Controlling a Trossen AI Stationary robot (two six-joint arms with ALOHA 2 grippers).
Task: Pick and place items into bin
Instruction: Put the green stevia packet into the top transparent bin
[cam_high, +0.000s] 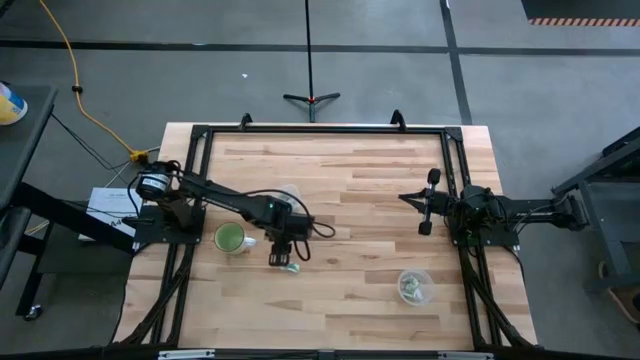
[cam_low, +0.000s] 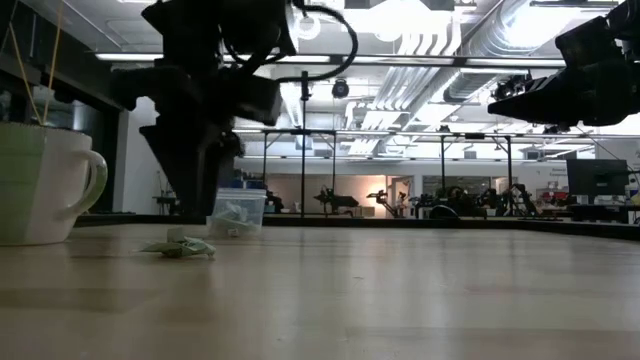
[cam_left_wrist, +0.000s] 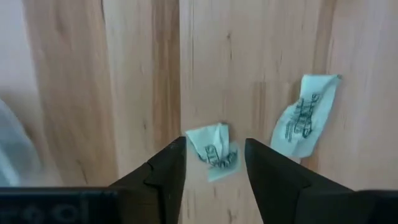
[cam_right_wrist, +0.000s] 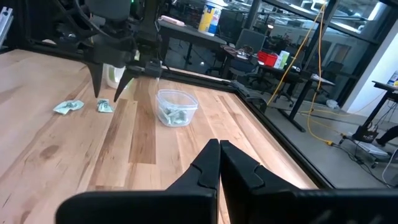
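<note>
Two small pale green-and-silvery wrapped pieces lie flat on the wood. In the left wrist view one piece (cam_left_wrist: 214, 152) sits between my left gripper's (cam_left_wrist: 214, 144) open fingers and the other piece (cam_left_wrist: 305, 118) lies beside it. My left gripper (cam_high: 282, 256) points down over them next to the green cup (cam_high: 232, 238); its tips stand on either side of the piece (cam_right_wrist: 104, 106), apart from it. The clear bin (cam_high: 414, 286) holds several more pieces. My right gripper (cam_right_wrist: 219, 155) is shut and waits at the table's right side (cam_high: 405, 197).
The green cup (cam_low: 45, 180) stands just left of my left gripper (cam_low: 205, 215). The clear bin (cam_right_wrist: 176, 107) sits near the table's near right part. A second clear container, with pieces in it, stands just beyond my left gripper. Bare wood (cam_high: 350, 180) stretches across the rest of the middle and far side. A black frame (cam_high: 320, 127) borders the table.
</note>
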